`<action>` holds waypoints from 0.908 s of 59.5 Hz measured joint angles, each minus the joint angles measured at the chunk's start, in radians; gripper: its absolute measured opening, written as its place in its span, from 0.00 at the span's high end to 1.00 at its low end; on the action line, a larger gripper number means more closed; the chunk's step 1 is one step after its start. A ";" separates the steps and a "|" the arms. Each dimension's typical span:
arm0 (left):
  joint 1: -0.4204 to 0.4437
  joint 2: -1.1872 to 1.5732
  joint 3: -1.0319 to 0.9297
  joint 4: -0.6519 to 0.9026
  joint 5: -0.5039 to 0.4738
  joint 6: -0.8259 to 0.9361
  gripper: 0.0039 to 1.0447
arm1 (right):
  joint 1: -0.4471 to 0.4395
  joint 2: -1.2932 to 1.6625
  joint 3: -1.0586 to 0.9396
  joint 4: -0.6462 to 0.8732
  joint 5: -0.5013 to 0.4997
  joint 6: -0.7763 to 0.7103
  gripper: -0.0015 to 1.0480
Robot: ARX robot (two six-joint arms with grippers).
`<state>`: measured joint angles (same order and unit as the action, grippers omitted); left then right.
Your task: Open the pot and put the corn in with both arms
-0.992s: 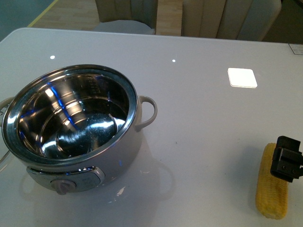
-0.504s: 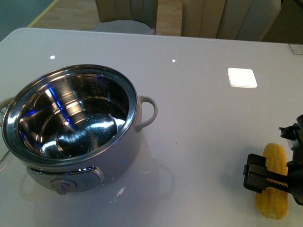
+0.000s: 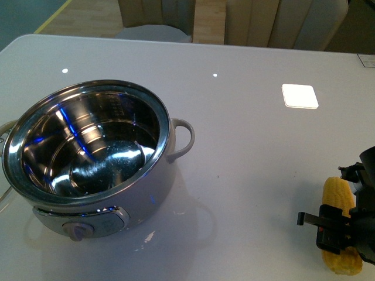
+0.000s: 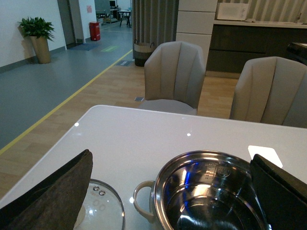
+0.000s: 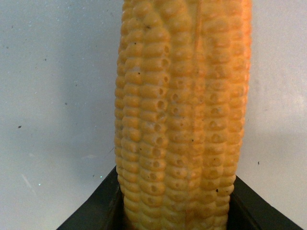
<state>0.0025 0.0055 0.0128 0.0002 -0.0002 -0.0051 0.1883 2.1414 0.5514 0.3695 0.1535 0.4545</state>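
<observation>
The pot (image 3: 88, 155) stands open at the left of the white table, cream body, shiny steel inside, beige knob at the front. It also shows in the left wrist view (image 4: 211, 196), below my open left gripper (image 4: 172, 191), whose dark fingers (image 4: 53, 191) stand wide apart. The yellow corn (image 3: 340, 225) lies at the table's front right. My right gripper (image 3: 340, 234) is shut on the corn. In the right wrist view the corn (image 5: 182, 110) fills the frame between the black jaws.
A glass lid (image 4: 98, 208) lies on the table beside the pot's loop handle (image 4: 141, 201). A bright light patch (image 3: 300, 96) sits at the back right of the table. Beige chairs (image 4: 175, 76) stand behind the far edge.
My right gripper has come down over the corn and closed on it. The corn has shifted slightly. The pot has not moved.
</observation>
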 joint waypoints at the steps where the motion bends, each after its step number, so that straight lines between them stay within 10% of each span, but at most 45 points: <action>1: 0.000 0.000 0.000 0.000 0.000 0.000 0.06 | 0.000 -0.011 -0.005 -0.006 -0.009 0.002 0.65; 54: 0.000 0.000 0.000 0.000 0.000 0.000 0.06 | 0.185 -0.744 0.096 -0.311 -0.167 0.098 0.70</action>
<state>0.0025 0.0055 0.0128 0.0002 -0.0002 -0.0051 0.3733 1.3975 0.6472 0.0582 -0.0135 0.5522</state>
